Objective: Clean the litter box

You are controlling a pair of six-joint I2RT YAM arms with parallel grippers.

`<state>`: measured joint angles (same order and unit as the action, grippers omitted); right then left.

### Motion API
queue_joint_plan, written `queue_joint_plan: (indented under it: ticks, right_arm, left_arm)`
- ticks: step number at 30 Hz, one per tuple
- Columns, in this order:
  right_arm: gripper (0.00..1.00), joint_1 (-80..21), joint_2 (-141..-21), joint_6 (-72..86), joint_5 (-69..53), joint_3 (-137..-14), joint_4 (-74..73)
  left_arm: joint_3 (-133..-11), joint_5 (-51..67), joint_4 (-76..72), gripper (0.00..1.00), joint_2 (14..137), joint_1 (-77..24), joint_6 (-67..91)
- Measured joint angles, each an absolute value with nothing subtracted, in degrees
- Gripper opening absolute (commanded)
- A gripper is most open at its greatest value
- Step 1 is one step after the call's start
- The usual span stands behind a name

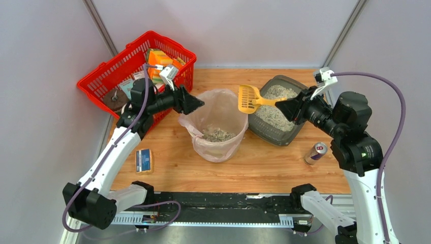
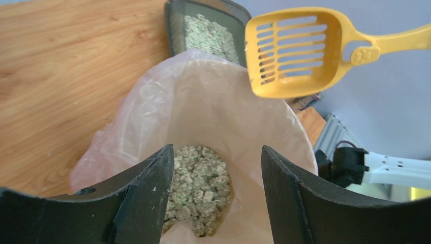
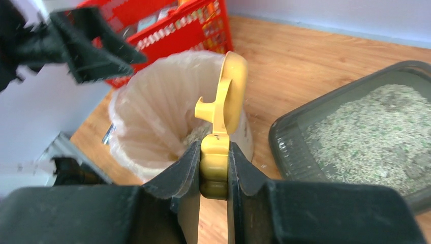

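From above, we see the shallow dark grey plastic litter box (image 1: pixel 272 133) on the table, just right of the round beige bag-lined bin (image 1: pixel 223 150). Its long axis runs away from the arms, slanting far-right. We judge it stiff but heavy with loose litter, best gripped by its rim.

Left wrist: the left gripper (image 2: pixel 218 157) gapes wide, empty, over the bin.

Right wrist: the right gripper (image 3: pixel 213 152) pinches the yellow slotted plastic scoop (image 3: pixel 231 86) by its handle.

Smooth wood tabletop (image 1: pixel 264 168), glossy plastic scoop (image 1: pixel 248 99), crinkly clear plastic bag (image 2: pixel 152 101), matt plastic litter box (image 1: pixel 277 136), rough gravelly litter (image 1: pixel 277 112)
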<state>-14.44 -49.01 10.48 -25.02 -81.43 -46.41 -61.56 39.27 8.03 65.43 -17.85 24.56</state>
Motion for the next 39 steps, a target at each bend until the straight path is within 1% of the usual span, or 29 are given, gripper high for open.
queue_joint_plan:
  ticks: [7, 10, 15, 20, 31, 39]
  right_arm:
    - [0.00, -14.4, -44.4, 18.5, -11.7, -77.5, -37.7]
    - [0.00, -14.4, -42.9, 22.9, -3.2, -75.2, -34.0]
    - [0.00, -14.4, -43.2, 31.0, 8.6, -65.3, -27.4]
    - [0.00, -14.4, -46.0, 39.1, 17.0, -56.6, -23.6]
    - [0.00, -14.4, -49.9, 49.5, 30.2, -47.9, -14.0]
    - [0.00, -14.4, -56.1, 56.1, 32.5, -40.9, -4.8]
  left_arm:
    - [-61.6, 32.8, 9.4, 0.71, 60.0, -17.8, 21.5]
    - [-61.6, 31.8, 9.8, 0.70, 59.8, -17.8, 21.3]
    - [-61.6, 31.2, 11.5, 0.68, 60.9, -17.8, 21.3]
    - [-61.6, 30.7, 12.3, 0.69, 61.0, -17.8, 21.2]
    - [-61.6, 28.8, 12.1, 0.69, 58.9, -16.3, 21.2]
    - [-61.6, 29.5, 11.2, 0.69, 59.4, -14.4, 22.5]
